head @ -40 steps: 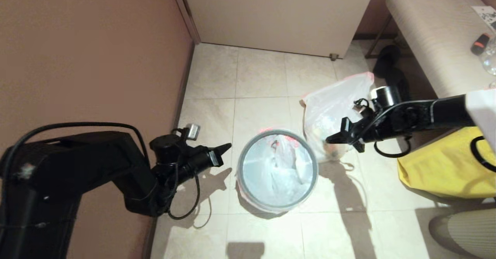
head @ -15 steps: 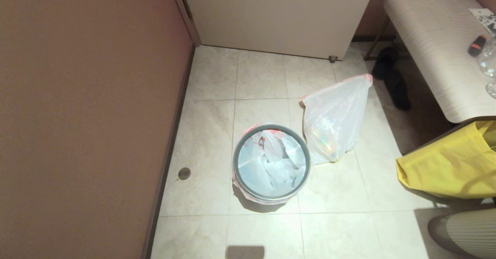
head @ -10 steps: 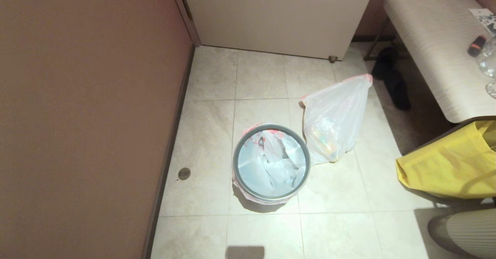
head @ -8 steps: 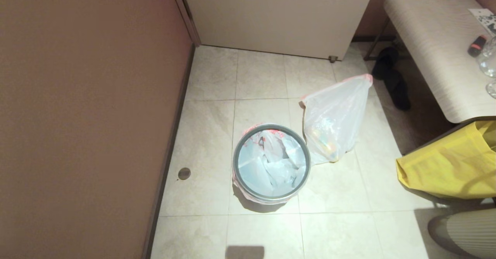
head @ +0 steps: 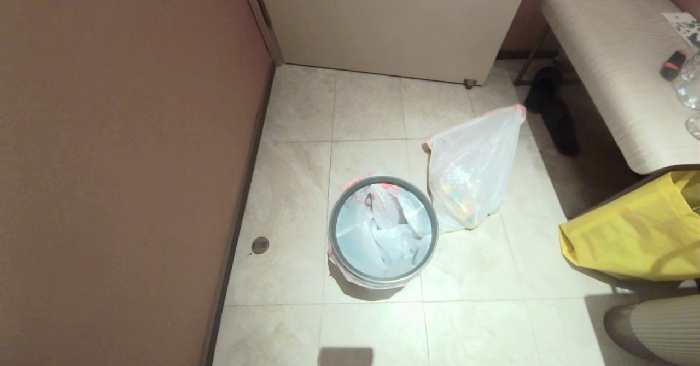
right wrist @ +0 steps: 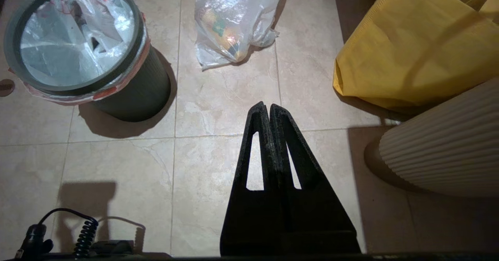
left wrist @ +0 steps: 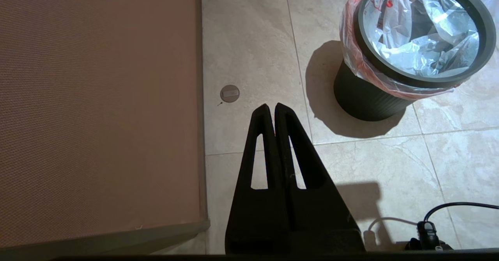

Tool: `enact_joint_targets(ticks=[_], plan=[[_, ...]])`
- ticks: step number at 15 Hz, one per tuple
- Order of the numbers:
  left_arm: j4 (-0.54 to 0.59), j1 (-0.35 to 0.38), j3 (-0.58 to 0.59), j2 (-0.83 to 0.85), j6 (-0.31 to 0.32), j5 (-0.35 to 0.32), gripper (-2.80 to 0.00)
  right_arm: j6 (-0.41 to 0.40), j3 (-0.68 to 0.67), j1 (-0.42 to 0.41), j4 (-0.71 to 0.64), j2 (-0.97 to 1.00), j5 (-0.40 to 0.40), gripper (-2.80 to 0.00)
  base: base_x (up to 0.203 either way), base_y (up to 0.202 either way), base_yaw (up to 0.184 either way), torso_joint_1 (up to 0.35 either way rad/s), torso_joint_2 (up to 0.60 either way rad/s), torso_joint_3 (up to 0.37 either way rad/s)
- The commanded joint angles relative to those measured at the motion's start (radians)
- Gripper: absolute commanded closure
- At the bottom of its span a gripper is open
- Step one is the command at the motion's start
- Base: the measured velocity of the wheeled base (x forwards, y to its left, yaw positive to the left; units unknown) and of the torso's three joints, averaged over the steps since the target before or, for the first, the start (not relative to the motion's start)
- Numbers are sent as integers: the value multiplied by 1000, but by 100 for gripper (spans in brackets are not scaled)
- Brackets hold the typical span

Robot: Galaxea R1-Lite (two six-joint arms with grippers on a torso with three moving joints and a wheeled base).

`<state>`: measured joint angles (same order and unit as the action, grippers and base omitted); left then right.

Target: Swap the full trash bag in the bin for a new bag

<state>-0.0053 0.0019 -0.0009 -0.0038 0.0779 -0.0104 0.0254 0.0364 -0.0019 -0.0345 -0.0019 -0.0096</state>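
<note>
full trash bag [head: 470,174]: your translucent white sack, rubbish showing, leaning, pink top tilted away | bin [left wrist: 364,93]: upright, new bag [left wrist: 421,42] lining it | left gripper [left wrist: 271,107] and right gripper [right wrist: 264,105]: jaws together, empty, well short of both

We seem to be in a hotel room or a home entryway: beige floor tiles [head: 372,109], a reddish-brown wall [head: 120,136], a pale door [head: 394,21], dark shoes [head: 552,109] under a wood-grain counter [head: 607,54], and a small lined bin [head: 383,229].
</note>
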Motion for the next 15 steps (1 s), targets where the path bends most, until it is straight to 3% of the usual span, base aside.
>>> enact_joint_targets(ticks=[1,15], plan=[[-5,0,1,4,-3,1,0,3,-26,-1,5,2,-21,0,0,0,0,0,0,0],[-9,0,1,4,-18,4,0,39,-26,-1,7,2,-24,0,0,0,0,0,0,0]])
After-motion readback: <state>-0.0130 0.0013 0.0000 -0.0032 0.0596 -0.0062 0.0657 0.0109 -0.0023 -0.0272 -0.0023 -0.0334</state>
